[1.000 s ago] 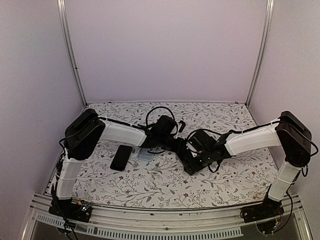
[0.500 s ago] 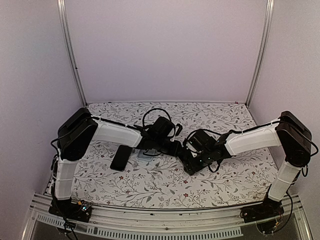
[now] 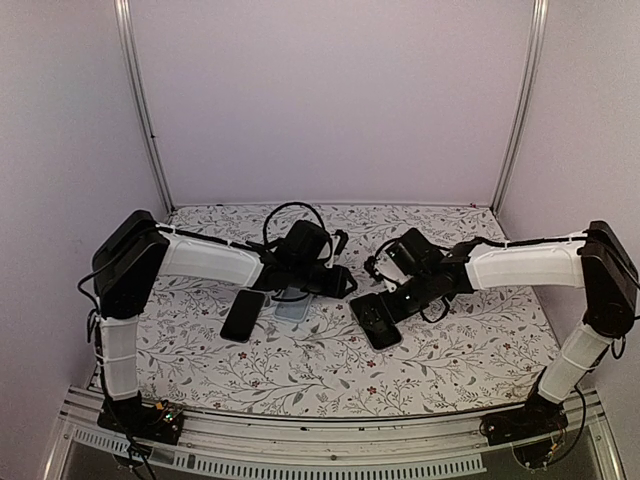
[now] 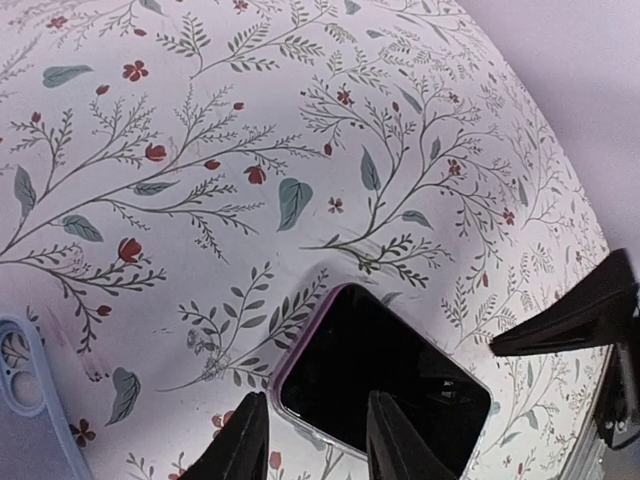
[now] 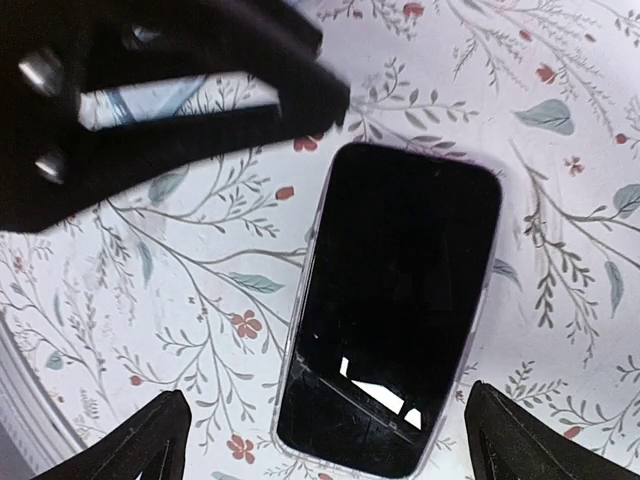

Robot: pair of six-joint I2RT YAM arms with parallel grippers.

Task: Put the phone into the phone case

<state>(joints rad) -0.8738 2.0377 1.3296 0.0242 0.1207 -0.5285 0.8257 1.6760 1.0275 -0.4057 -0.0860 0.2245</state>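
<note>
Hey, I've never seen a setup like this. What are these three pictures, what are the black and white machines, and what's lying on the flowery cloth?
These are two robot arms bolted at the near edge of a table with a flowered cloth. The wide picture looks down from above and behind them. The other two come from a small camera on each wrist, so the black prongs at their bottom edges are that arm's own fingers. The left gripper and the right gripper are both open and empty, close to a dark-screened phone lying flat. A pale blue phone case lies under the left arm. Beside it is a second dark slab; I cannot tell whether it is a phone or a case. Nothing is held.
</note>
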